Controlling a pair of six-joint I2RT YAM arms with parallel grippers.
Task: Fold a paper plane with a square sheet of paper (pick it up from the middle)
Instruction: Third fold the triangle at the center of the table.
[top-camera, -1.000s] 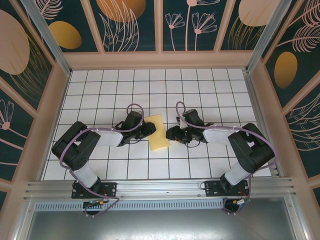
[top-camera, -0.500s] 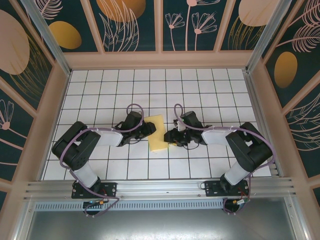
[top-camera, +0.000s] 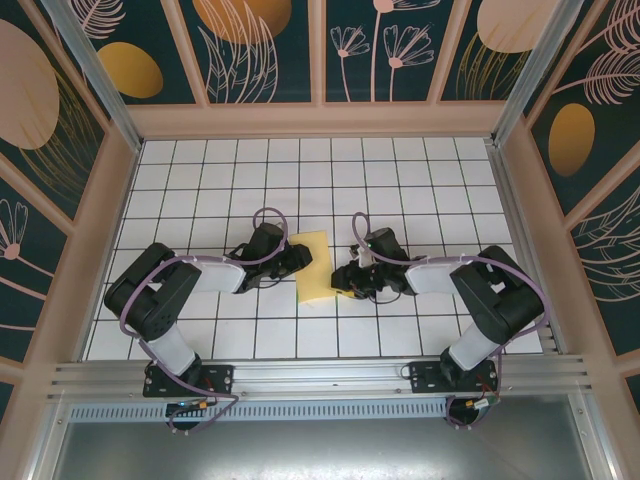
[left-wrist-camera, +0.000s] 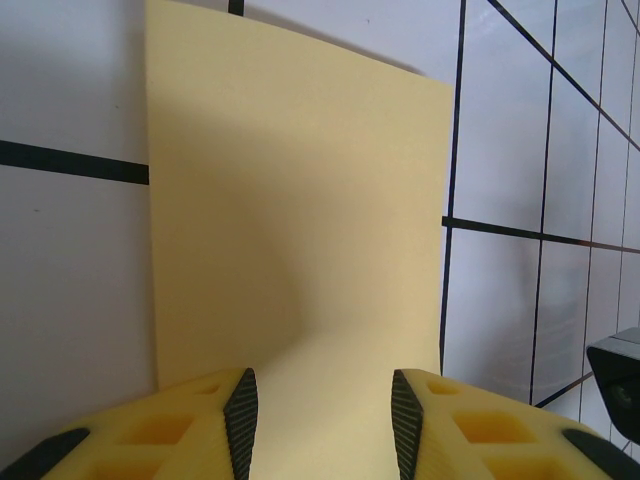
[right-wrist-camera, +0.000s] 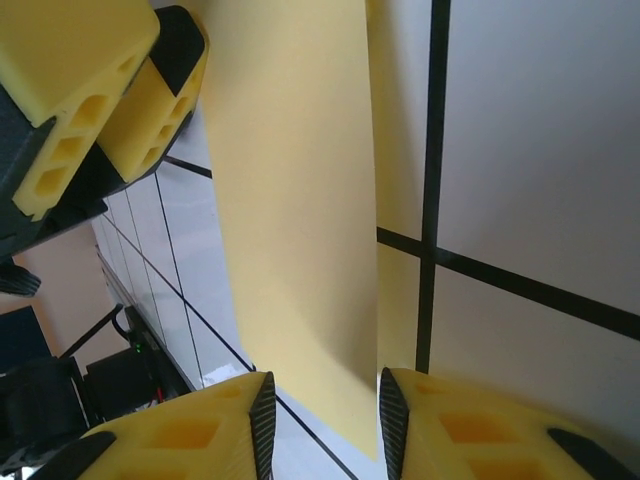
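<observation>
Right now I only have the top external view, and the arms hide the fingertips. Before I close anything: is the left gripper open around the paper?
Observer: Open, but not around it. On the left wrist camera the left gripper is open, over the face of the paper.
Operator: And the right one?
Observer: The right wrist camera shows the right gripper open too, with the paper's edge in its gap.
Operator: Is the sheet lying flat?
Observer: Probably not. The left wrist camera shows a soft shadow across it near the gripper, so it looks bowed there.

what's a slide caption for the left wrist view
Left gripper, jaws open, over the face of the yellow paper sheet on the tiled table
</observation>
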